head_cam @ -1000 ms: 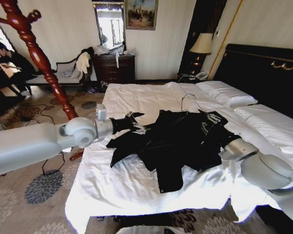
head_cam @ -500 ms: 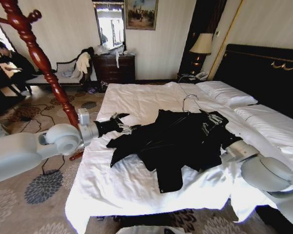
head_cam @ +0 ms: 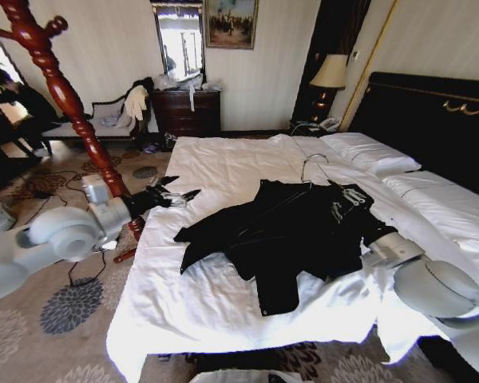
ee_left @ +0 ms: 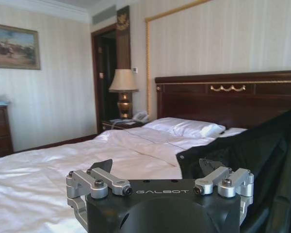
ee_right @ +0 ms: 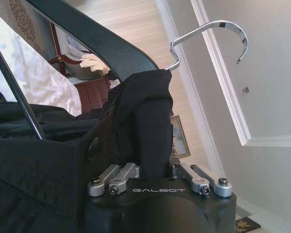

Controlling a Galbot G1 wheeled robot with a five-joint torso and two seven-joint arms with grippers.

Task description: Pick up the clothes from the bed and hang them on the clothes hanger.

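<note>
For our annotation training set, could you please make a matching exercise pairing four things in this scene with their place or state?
Column one:
1. left gripper
2. right gripper
3. black jacket
4. silver hook

Column two:
A. spread across the white bed
B. shut on the jacket at the hanger
C. open, above the bed's edge, clear of the jacket
D. sticking up above the collar

Pairs: 1-C, 2-B, 3-A, 4-D

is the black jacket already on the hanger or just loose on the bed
On it: the jacket drapes over the clothes hanger, but both lie on the bed, not hung.
</note>
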